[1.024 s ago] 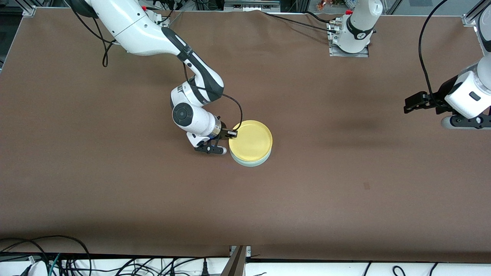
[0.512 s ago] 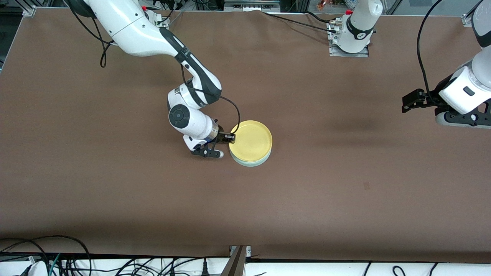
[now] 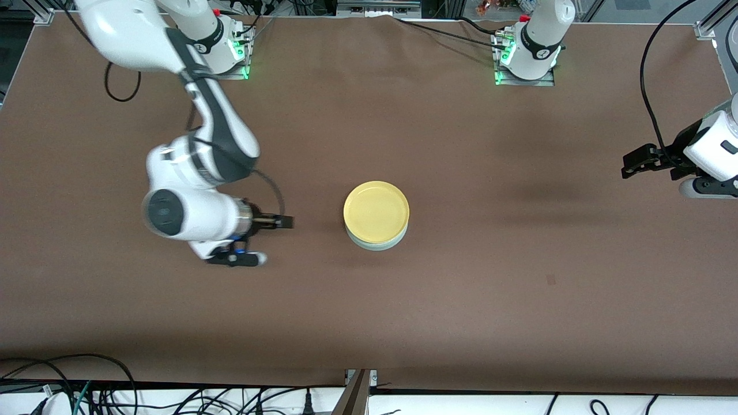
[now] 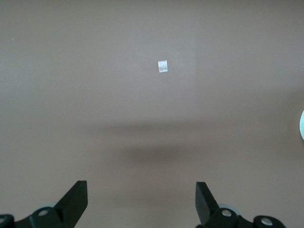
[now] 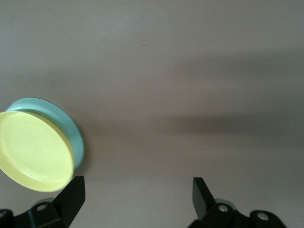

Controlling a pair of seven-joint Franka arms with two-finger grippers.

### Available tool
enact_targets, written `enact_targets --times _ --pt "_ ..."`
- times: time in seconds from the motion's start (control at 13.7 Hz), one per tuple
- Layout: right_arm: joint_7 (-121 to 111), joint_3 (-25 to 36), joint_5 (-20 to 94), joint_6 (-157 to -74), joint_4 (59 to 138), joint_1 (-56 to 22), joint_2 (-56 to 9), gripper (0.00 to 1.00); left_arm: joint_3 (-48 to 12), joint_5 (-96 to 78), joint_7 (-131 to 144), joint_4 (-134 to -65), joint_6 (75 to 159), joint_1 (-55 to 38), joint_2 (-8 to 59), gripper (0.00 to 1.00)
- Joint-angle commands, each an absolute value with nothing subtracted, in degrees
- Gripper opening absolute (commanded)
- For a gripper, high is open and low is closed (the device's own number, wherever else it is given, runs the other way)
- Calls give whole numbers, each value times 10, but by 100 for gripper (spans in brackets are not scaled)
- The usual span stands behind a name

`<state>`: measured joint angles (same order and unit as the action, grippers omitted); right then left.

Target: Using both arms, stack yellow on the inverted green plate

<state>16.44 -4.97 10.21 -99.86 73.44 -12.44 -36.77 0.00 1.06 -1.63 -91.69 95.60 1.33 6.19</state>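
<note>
The yellow plate (image 3: pixel 376 214) lies upright on the green plate (image 3: pixel 377 244), of which only the rim shows under it, mid-table. The right wrist view shows the same stack, the yellow plate (image 5: pixel 33 152) on the green plate (image 5: pixel 72 129). My right gripper (image 3: pixel 242 258) is open and empty over bare table, apart from the stack and toward the right arm's end; its own view shows it open too (image 5: pixel 137 190). My left gripper (image 3: pixel 653 170) is open and empty over the table's edge at the left arm's end, and its own view shows it open (image 4: pixel 141 194).
A brown table cloth (image 3: pixel 519 300) covers the table. A small white tape mark (image 4: pixel 163 66) lies on it under the left wrist. A dark spot (image 3: pixel 551 279) marks the cloth nearer to the front camera. Cables hang along the front edge (image 3: pixel 115 392).
My right gripper has drawn back from the yellow plate's rim toward the right arm's end, leaving the stack in place. My left gripper has shifted slightly toward the table's edge.
</note>
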Motion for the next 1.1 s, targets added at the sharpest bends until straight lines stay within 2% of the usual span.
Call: enact_targets --times 0.0,0.22,0.44,0.51,0.8,1.02 --pt "86 -18 75 -921 734 -98 -311 100 -6 27 -22 -912 965 17 61 100" --pt "41 32 29 -852 734 -98 -253 100 -4 27 -22 -906 968 17 64 100" --pt "-1 67 21 -800 733 -98 -207 100 -4 27 -21 -861 968 15 98 100" --pt "6 64 20 -797 735 -98 -175 100 -5 28 -21 -853 968 9 110 100" --pt "-1 63 -3 -803 760 -93 -121 100 -5 28 -26 -846 969 12 116 100" --pt "3 63 1 -816 826 -71 -45 100 -5 36 -25 -845 975 7 120 100"
